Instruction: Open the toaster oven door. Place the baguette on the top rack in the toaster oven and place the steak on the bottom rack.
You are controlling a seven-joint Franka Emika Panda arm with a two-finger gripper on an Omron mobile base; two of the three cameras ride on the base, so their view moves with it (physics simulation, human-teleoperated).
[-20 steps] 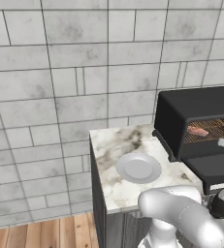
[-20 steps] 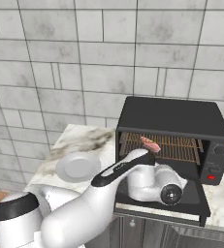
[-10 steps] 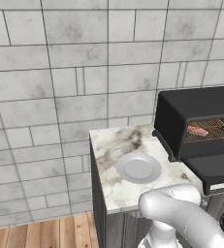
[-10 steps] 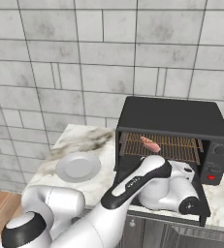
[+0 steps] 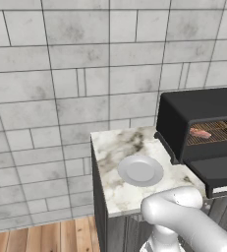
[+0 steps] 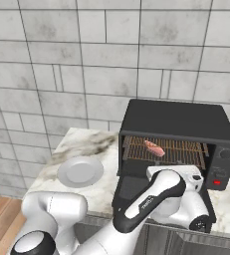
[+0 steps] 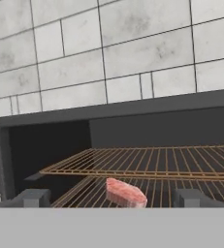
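Observation:
The black toaster oven (image 6: 176, 119) stands on the counter with its door (image 5: 218, 172) folded down flat in front. Inside are two copper-brown wire racks. The pink-red steak (image 7: 125, 192) lies on the lower rack, left of its middle, and shows too as the steak (image 6: 154, 148) and the steak (image 5: 200, 133). My gripper (image 7: 111, 198) faces the oven mouth, open, its fingertips (image 7: 33, 197) wide apart and nothing between them. The steak sits a little beyond them. The upper rack is bare. The baguette is out of view.
A white plate (image 6: 80, 171) sits bare on the marble counter (image 5: 110, 147) left of the oven. My white arm (image 6: 151, 199) crosses above the lowered door. A grey tiled wall stands behind, and the counter's front edge drops to a wooden floor.
The arm has drawn back to the oven mouth and the hand has come a little lower, just above the door. The steak has stayed on its rack and the gripper has stayed open.

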